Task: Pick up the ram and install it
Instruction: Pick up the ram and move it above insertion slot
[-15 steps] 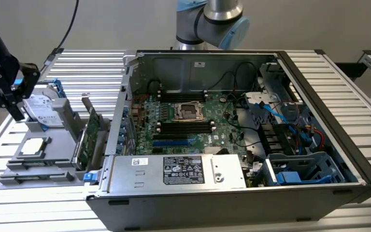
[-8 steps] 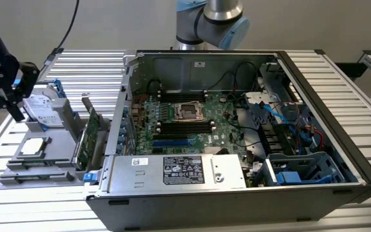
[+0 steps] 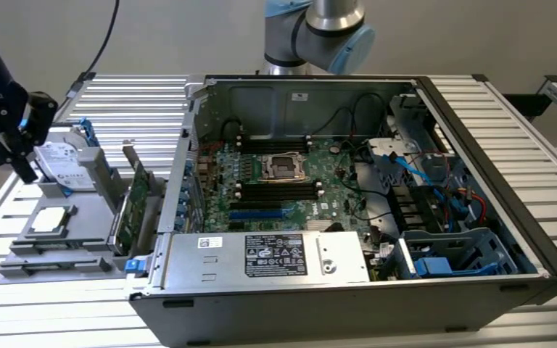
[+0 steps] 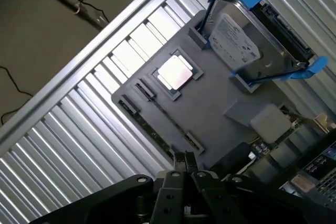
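The ram (image 4: pixel 143 123) is a thin green stick standing on edge in a slot along the rim of the grey holder tray (image 4: pixel 210 108). My gripper (image 4: pixel 185 160) hangs above the tray near one end of the ram, its jaws shut with nothing between them. In the exterior view the black gripper (image 3: pixel 25 170) hovers over the tray (image 3: pixel 75 243) at the exterior view's left, beside the open computer case (image 3: pixel 356 304). The motherboard (image 3: pixel 312 210) inside has dark memory slots (image 3: pixel 278 192) next to the processor socket (image 3: pixel 283 165).
The tray also carries a hard drive (image 4: pixel 236 40) with blue rails, a square silver processor (image 4: pixel 175 72) and an upright green expansion card (image 3: pixel 138 199). Cables and blue drive cages (image 3: pixel 452 254) fill the case's right side. The arm's base (image 3: pixel 318 32) stands behind the case.
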`<state>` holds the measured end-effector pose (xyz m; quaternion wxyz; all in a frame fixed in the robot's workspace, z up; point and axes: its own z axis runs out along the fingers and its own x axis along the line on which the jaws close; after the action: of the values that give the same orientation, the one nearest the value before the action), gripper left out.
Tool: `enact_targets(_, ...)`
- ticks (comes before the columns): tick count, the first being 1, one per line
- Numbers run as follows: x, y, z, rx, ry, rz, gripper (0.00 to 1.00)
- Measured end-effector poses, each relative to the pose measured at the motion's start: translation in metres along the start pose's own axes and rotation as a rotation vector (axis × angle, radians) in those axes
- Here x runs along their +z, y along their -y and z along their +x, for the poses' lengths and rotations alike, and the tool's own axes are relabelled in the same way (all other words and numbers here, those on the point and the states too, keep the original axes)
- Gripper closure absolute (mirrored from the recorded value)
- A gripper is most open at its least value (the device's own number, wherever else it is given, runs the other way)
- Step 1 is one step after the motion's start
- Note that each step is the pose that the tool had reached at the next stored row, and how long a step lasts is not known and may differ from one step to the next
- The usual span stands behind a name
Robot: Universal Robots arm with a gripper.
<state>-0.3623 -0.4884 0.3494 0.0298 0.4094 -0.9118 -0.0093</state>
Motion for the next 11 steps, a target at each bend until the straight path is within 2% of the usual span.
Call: enact_targets(11,0.0008,0.0,0.0,-0.199,-0.0082,0.0093,0.89)
